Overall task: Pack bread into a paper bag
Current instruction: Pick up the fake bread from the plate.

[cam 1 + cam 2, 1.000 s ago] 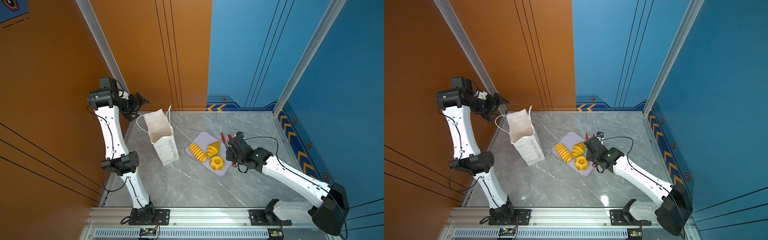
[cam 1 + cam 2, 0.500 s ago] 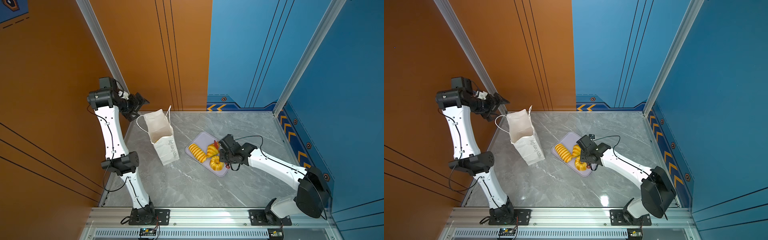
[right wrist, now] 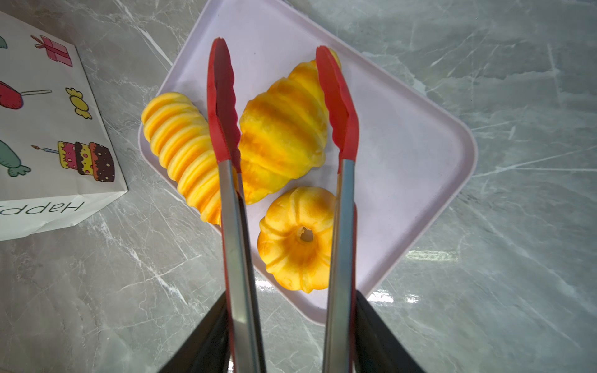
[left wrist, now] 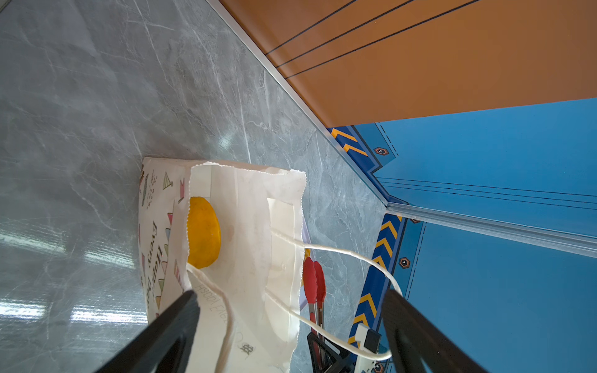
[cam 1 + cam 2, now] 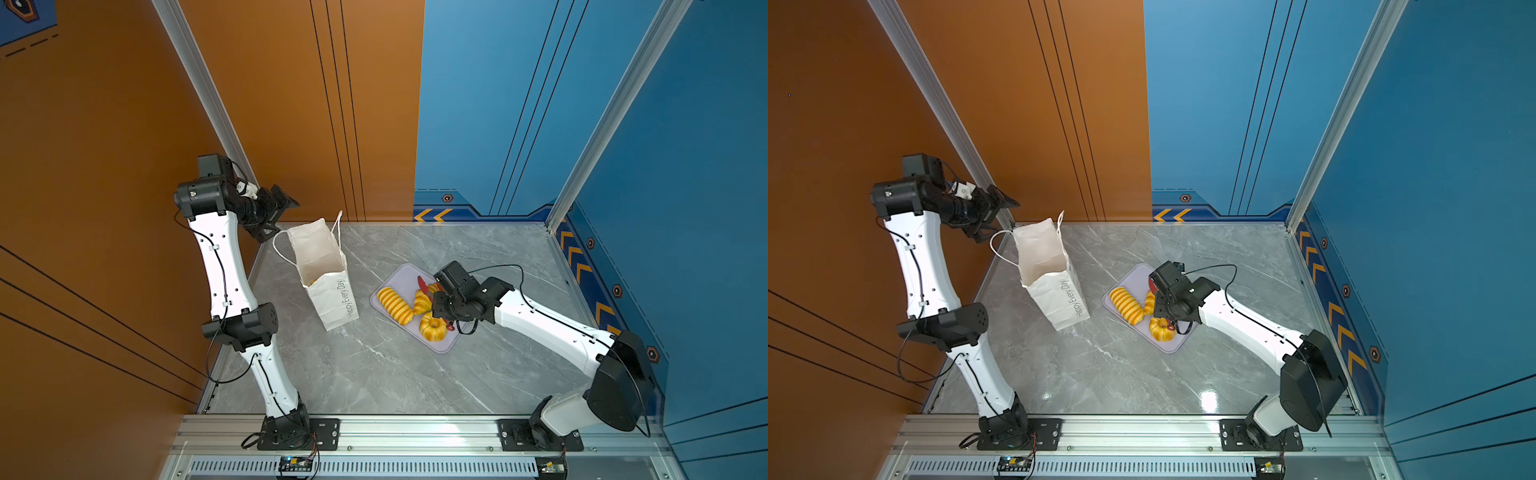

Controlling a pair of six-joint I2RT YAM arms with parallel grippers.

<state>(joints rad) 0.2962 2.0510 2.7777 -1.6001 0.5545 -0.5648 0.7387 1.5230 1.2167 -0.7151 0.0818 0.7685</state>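
right gripper [image 3: 290,348] jaws clamp the tongs [image 3: 237,258], red tips straddling the croissant [image 3: 284,129] — left gripper [image 4: 289,294] jaws wide apart, empty.

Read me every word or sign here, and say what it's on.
"Happy Every Day": on the side of the tall white paper gift bag.
"Happ": the same print, cut off in the right wrist view.
Small mark on the bag, left wrist view: too small to read.
Yellow chevrons on the blue wall band: arrows only, no words.
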